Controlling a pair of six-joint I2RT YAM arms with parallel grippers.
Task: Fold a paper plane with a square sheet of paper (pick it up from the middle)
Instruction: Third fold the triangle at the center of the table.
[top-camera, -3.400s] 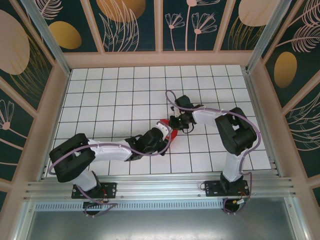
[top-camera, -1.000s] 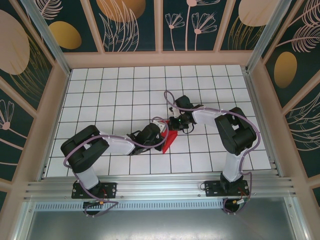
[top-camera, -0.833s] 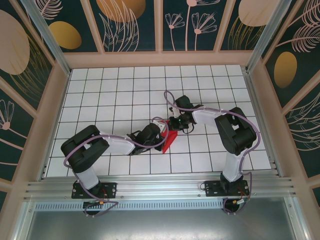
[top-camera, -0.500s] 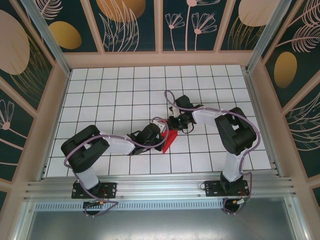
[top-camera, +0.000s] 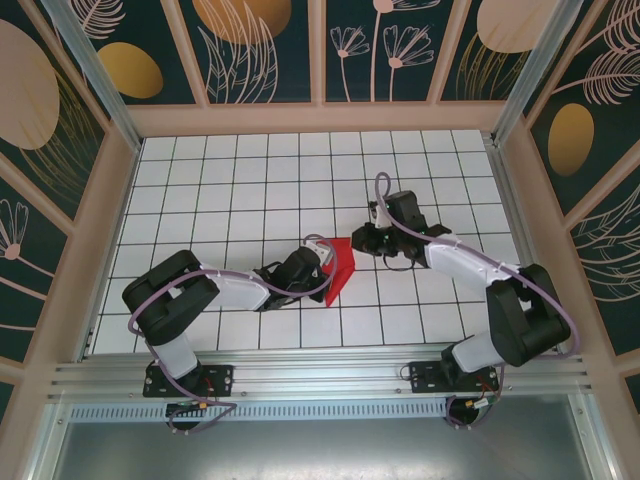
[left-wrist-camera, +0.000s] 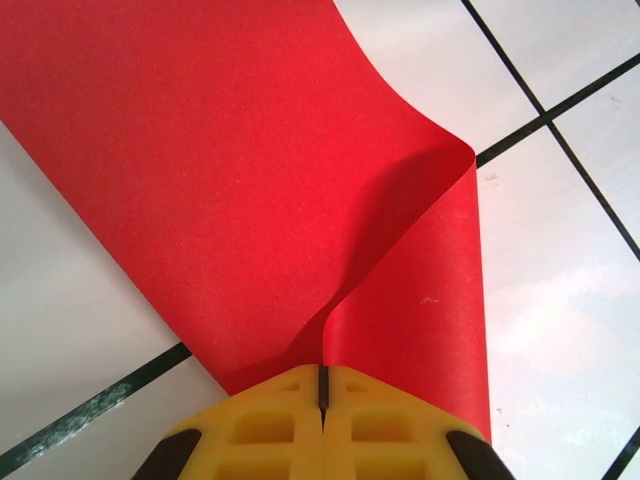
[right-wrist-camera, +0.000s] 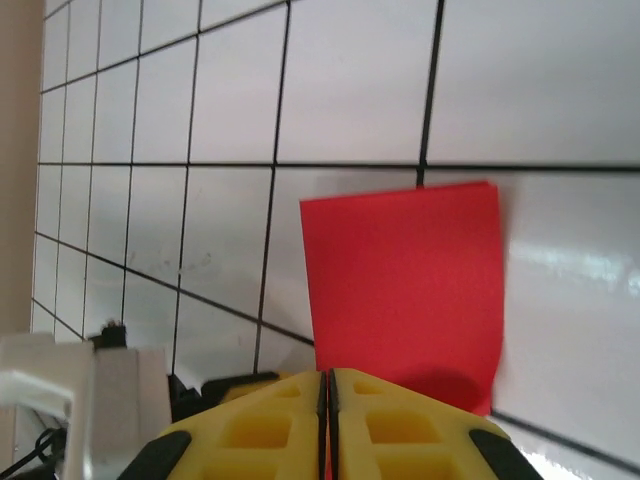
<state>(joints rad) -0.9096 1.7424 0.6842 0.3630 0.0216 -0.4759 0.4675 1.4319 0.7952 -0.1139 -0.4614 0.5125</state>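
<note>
Starting nearest me, the left arm (top-camera: 230, 290) lies low across the table (top-camera: 230, 190). The left gripper (left-wrist-camera: 322, 374) has its pads pressed together on a raised fold of the paper (left-wrist-camera: 250, 170), which curls up off the surface into the seam between them. The paper is a creased red wedge at the middle of the table, between the two grippers.

Just past it, the right gripper (right-wrist-camera: 327, 378) has swung off the top of the paper and is moving above the table by its right edge, pads nearly together. I cannot tell whether they touch the paper. The upper flap now lies flat and uncovered, so I judge one fold pressed and more to go before it is a plane.

Beyond, the table runs on to the patterned walls (top-camera: 260, 50). Only the two grippers, crowded close at the paper, could get in each other's way.
</note>
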